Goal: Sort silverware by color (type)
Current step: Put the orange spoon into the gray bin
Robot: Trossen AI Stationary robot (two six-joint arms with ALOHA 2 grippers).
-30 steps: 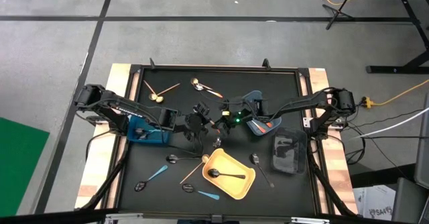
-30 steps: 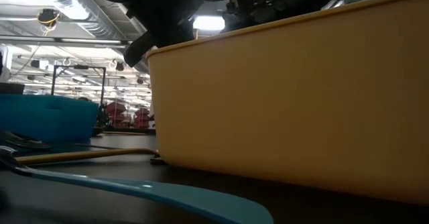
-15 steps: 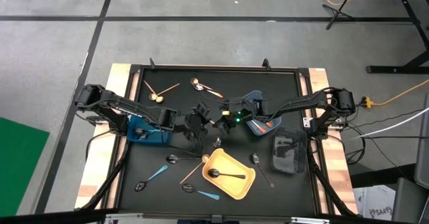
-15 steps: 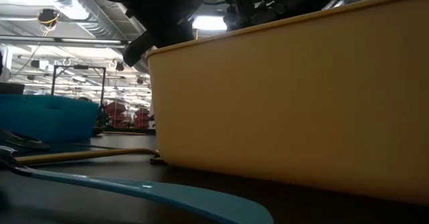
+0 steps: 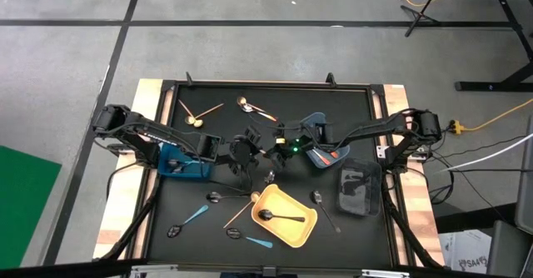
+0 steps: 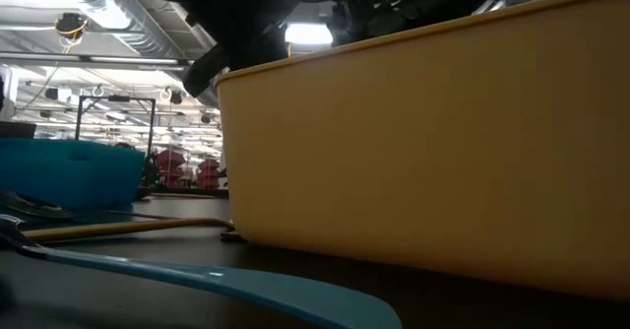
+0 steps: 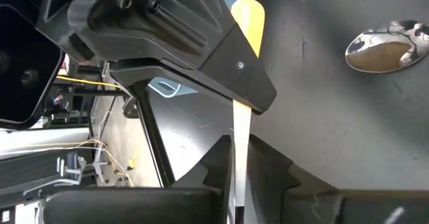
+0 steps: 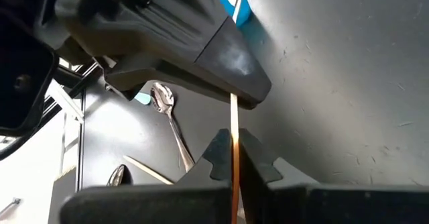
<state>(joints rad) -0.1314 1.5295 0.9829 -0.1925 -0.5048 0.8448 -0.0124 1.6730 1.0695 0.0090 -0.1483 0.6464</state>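
One black spoon [image 5: 279, 217] sits binned below both claws; others lie scattered. Left gripper [image 5: 242, 151] and right gripper [image 5: 268, 151], meeting mid-table, both pinch one tan-handled spoon [image 7: 242, 110]; sorting barely begun

Grey concrete floor [image 5: 250, 49] with dark seams surrounds the table [image 5: 150, 91].

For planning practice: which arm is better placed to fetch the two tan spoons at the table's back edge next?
Probably left. The two tan spoons lie on the side of the left gripper; the right gripper would have to reach across it.
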